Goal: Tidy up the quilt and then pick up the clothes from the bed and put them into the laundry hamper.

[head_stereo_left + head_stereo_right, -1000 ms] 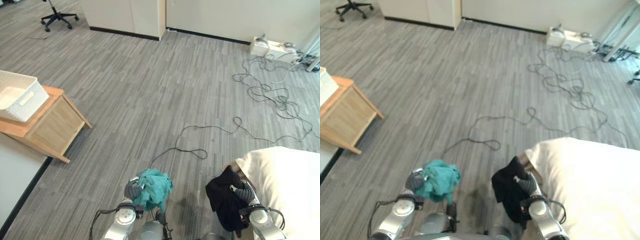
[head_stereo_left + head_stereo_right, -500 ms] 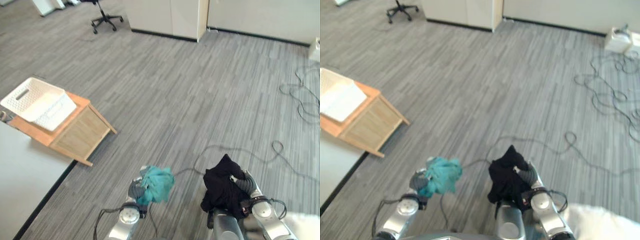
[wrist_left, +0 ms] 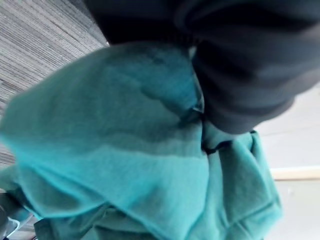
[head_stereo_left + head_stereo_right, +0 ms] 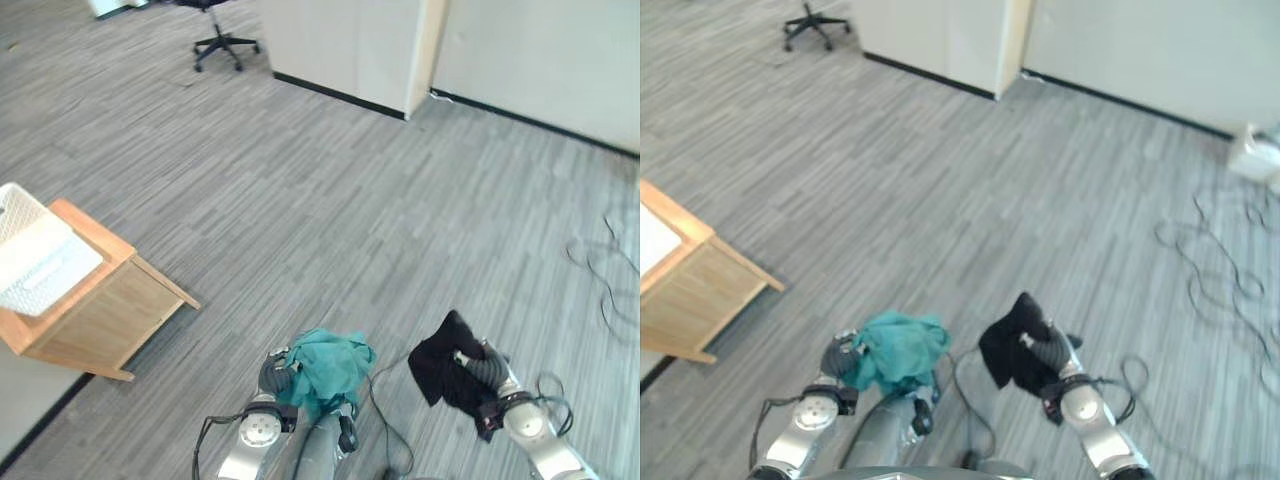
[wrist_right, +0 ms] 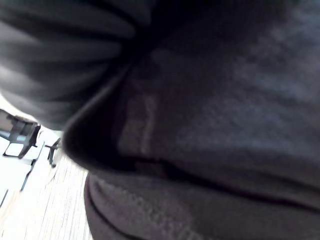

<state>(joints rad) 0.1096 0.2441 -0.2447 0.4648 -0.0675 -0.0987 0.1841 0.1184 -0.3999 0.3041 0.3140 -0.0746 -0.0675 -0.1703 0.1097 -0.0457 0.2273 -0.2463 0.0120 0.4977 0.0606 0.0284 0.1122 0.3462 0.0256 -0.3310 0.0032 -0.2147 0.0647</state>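
A bunched teal garment (image 4: 326, 368) hangs from my left hand (image 4: 273, 376), whose fingers are curled round it low in the eye views; the left wrist view shows the same teal cloth (image 3: 125, 165) pressed against the hand's dark cover. My right hand (image 4: 482, 372) is shut on a black garment (image 4: 441, 366) that droops from it over the grey floor, and this black cloth (image 5: 215, 125) covers the right wrist view. The white laundry hamper (image 4: 30, 264) sits on a wooden side table (image 4: 95, 315) at the far left, well away from both hands.
Grey striped carpet stretches ahead. A black office chair (image 4: 222, 40) stands at the back left by a white wall and cabinet (image 4: 350, 50). Loose cables (image 4: 605, 290) lie on the floor at the right. A white surface edge (image 4: 15, 425) runs along the lower left.
The camera has swung left: the bed has left the picture and the table with the hamper has slid lower in the picture. Both hands still hold their garments.
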